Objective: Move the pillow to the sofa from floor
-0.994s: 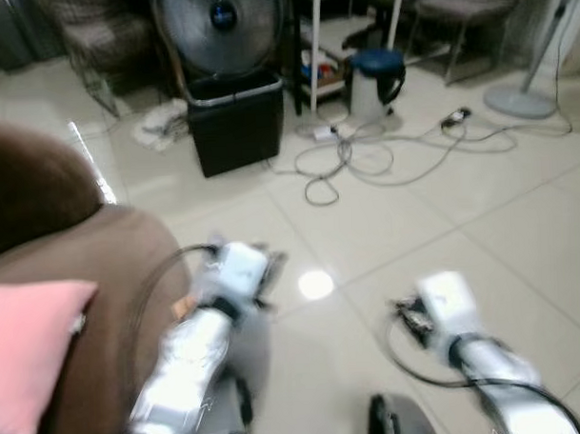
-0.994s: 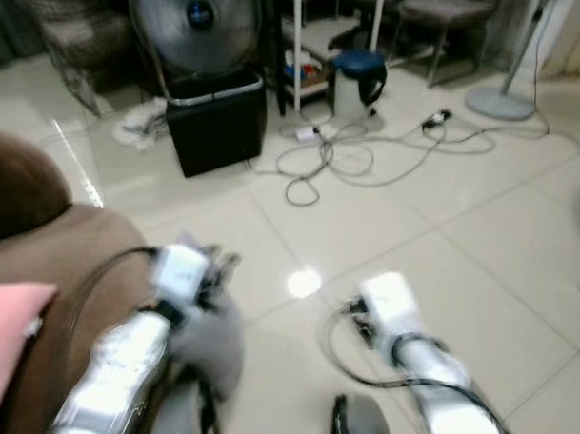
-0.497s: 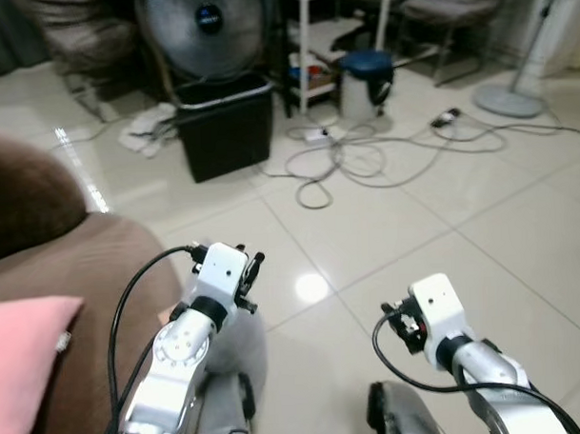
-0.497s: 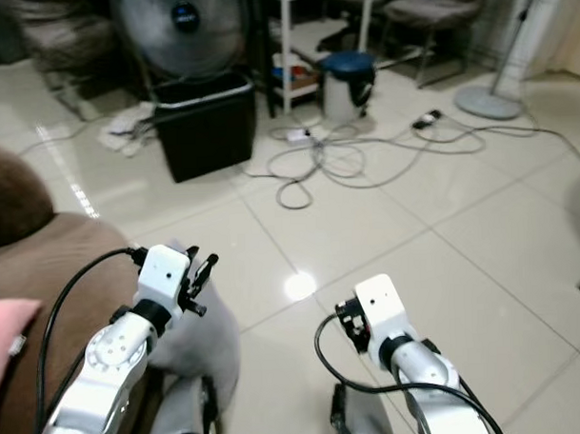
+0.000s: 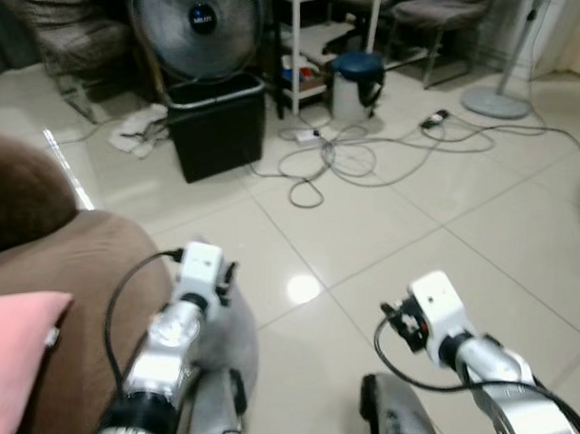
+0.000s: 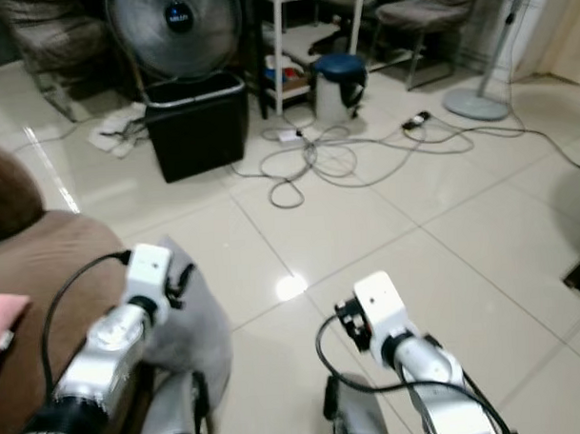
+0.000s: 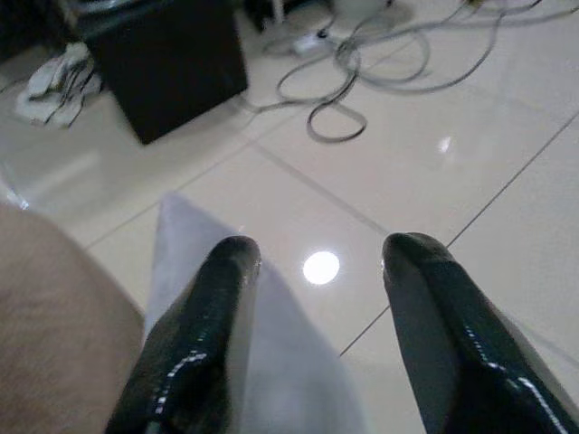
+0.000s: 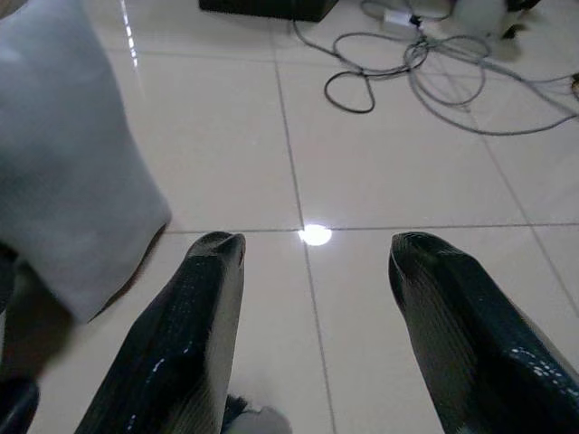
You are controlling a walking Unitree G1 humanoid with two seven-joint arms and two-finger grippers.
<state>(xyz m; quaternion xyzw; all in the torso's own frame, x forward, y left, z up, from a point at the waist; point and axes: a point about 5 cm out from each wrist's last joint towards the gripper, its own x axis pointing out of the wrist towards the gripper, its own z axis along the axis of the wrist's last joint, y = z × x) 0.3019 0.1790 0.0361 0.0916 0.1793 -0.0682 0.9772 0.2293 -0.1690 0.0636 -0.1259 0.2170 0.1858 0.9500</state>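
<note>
No writing can be read anywhere; the round badge at the hub of the floor fan (image 5: 200,30) is too small to make out. The black bin (image 5: 216,124) stands at about 12 o'clock under the fan, its inside not visible, and a white bucket with a blue lid (image 5: 354,81) sits at 1 o'clock, closed. A white cloth (image 5: 142,129) lies on the tiles at 11 o'clock beside the bin, and a tangle of cables (image 5: 345,163) runs across the floor near 1 o'clock.

The grey pillow (image 8: 68,154) stands on the tiled floor, leaning against the brown sofa (image 5: 73,291) at about 8 o'clock, just under the left arm. A pink cushion (image 5: 19,360) lies on the sofa seat at 9 o'clock.

The left gripper (image 7: 312,262) hangs over the pillow's upper edge with its fingers (image 7: 204,316) spread apart, holding nothing. The right gripper (image 8: 312,253) hovers above bare tile at 5 o'clock, its fingers (image 8: 176,334) likewise spread and empty, the pillow off to one side of it
</note>
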